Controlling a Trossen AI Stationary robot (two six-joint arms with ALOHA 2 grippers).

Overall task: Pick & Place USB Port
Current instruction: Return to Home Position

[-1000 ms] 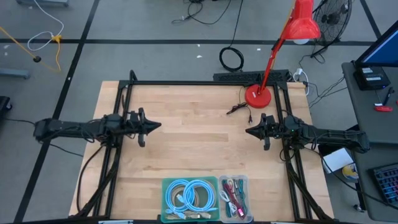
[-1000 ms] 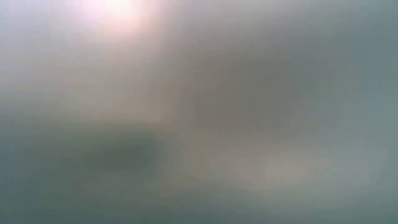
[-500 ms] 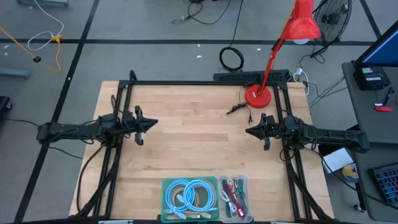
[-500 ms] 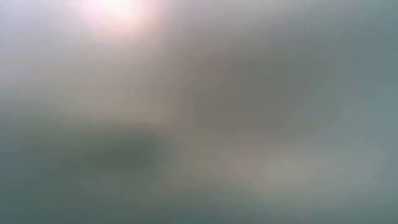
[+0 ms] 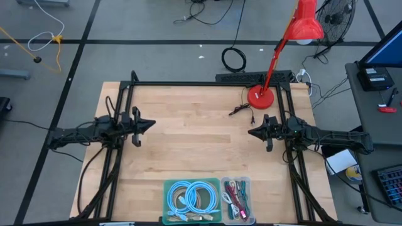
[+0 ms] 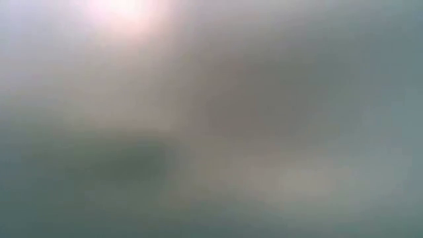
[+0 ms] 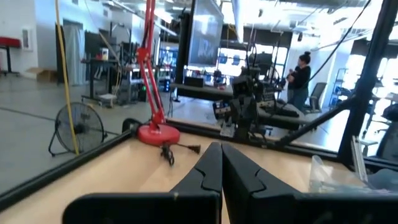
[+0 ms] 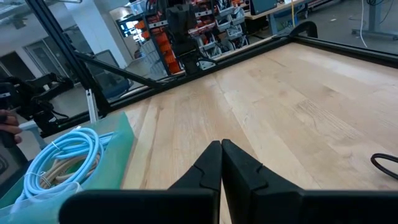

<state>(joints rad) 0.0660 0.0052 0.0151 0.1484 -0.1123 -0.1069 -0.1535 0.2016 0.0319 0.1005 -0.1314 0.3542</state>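
A small dark plug piece with a short cable (image 5: 240, 110), probably the lamp's power plug, lies flat on the wooden table just in front of the red lamp's base; it also shows in the left wrist view (image 7: 169, 151). My left gripper (image 5: 152, 123) hovers shut at the table's left side, pointing level toward the right. My right gripper (image 5: 251, 132) hovers shut at the right side, pointing left, a little nearer than the plug piece. Neither holds anything. The low view shows only blur.
A red desk lamp (image 5: 260, 95) stands at the far right of the table. At the near edge sit a bin of coiled light-blue cables (image 5: 192, 199) and a clear bin of coloured cables (image 5: 235, 199). A black frame (image 5: 188, 84) rims the table.
My left gripper has drawn back toward the table's left edge, staying shut and roughly level. The right arm and the plug piece have kept still.
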